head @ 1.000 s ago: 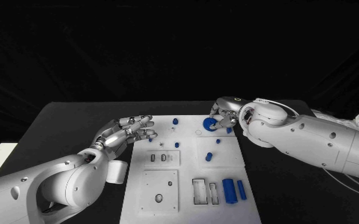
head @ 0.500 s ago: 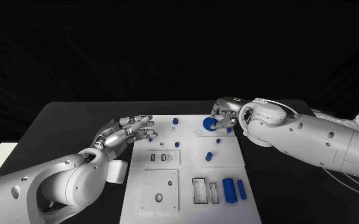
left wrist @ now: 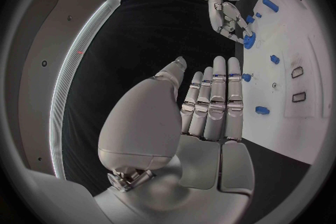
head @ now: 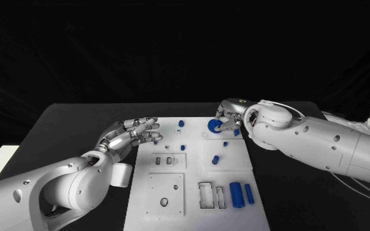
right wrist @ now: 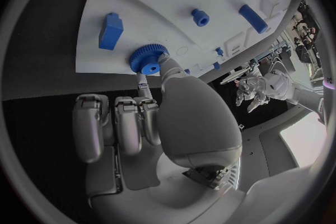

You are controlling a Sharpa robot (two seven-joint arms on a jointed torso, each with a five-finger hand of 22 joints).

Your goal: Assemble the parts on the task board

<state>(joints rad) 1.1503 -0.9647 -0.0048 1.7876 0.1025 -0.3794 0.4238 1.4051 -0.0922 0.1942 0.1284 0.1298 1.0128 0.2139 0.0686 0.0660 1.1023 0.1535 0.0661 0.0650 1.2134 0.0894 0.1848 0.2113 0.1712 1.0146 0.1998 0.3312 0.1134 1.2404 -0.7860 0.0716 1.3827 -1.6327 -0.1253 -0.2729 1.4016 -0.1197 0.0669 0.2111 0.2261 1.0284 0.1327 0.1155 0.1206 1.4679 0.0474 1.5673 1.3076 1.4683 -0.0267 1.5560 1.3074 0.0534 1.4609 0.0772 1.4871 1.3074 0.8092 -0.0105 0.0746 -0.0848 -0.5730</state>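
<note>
You are looking at a black counter (head: pixel 69 118) against a dark backdrop, with the white board (head: pixel 231 161) in the middle. In the head view, your right hand (head: pixel 226 117) is pinching the blue gear (head: pixel 214 126) and has held it almost still over the board's far right area since a second ago; your left hand (head: pixel 129 133) is hovering at the board's left edge, barely shifted. In the left wrist view, its fingers (left wrist: pixel 213 98) are lying straight and empty. In the right wrist view, the gear (right wrist: pixel 145 59) is sitting at the fingertips, close over the board, so seating it seems near.
</note>
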